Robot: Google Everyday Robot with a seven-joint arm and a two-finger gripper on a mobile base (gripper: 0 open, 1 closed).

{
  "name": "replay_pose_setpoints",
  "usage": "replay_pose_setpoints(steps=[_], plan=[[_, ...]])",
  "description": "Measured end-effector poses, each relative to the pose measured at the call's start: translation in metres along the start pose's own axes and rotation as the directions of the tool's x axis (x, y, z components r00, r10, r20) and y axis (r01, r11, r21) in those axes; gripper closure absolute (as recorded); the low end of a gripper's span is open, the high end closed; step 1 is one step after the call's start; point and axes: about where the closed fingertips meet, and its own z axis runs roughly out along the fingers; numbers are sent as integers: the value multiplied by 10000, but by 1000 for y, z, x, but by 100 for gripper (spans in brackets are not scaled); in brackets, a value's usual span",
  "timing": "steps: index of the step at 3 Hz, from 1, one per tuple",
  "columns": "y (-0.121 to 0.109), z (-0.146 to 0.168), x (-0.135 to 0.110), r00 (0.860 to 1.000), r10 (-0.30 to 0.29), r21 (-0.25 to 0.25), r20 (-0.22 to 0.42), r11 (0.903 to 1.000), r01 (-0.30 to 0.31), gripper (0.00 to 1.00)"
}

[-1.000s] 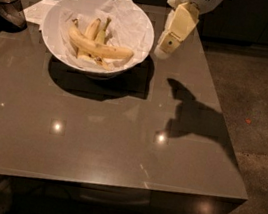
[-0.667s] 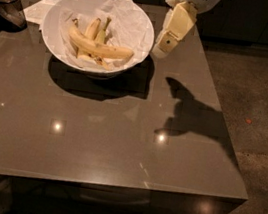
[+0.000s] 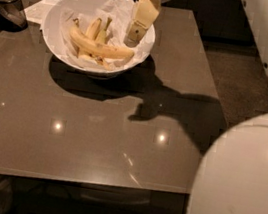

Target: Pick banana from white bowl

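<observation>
banana (image 3: pixel 100 49), the longest one, yellow and gently curved with a dark stem end on the left and a brownish tip on the right, lies across the middle of the large, round, glossy white bowl (image 3: pixel 48 27), on the crumpled white paper lining (image 3: pixel 114 9). in the one camera view, the shorter, paler bananas (image 3: pixel 94 28) lean just behind it with their stems pointing up. the bowl stands on the far left part of the glossy grey-brown table (image 3: pixel 93 138), and a flat white paper sheet (image 3: pixel 40 9) lies just beside its left rim.

the cream-coloured robot gripper (image 3: pixel 130 38) comes down from the top edge of the view into the bowl's right half, its tip just behind the banana's brownish end. it is open, but i cannot tell whether it touches the fruit.

this looks like the final approach before the grasp. to do it well, the gripper should shift left toward the banana's thicker middle, turn so that it closes across the fruit's width, and go low enough to straddle it. it should stay clear of the paper folds and the shorter bananas behind, then lift straight up past the rim.
</observation>
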Motion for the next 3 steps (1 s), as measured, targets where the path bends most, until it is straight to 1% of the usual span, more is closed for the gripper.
replay_pose_setpoints(steps=[1,2,3], plan=[[-14,14,-19,9996,-208,-56,-179,9998,207,18],[-25,26,-29,9992,-257,-77,-298,9996,255,36],[-33,39,-35,9988,-267,-168,-404,9995,260,30]])
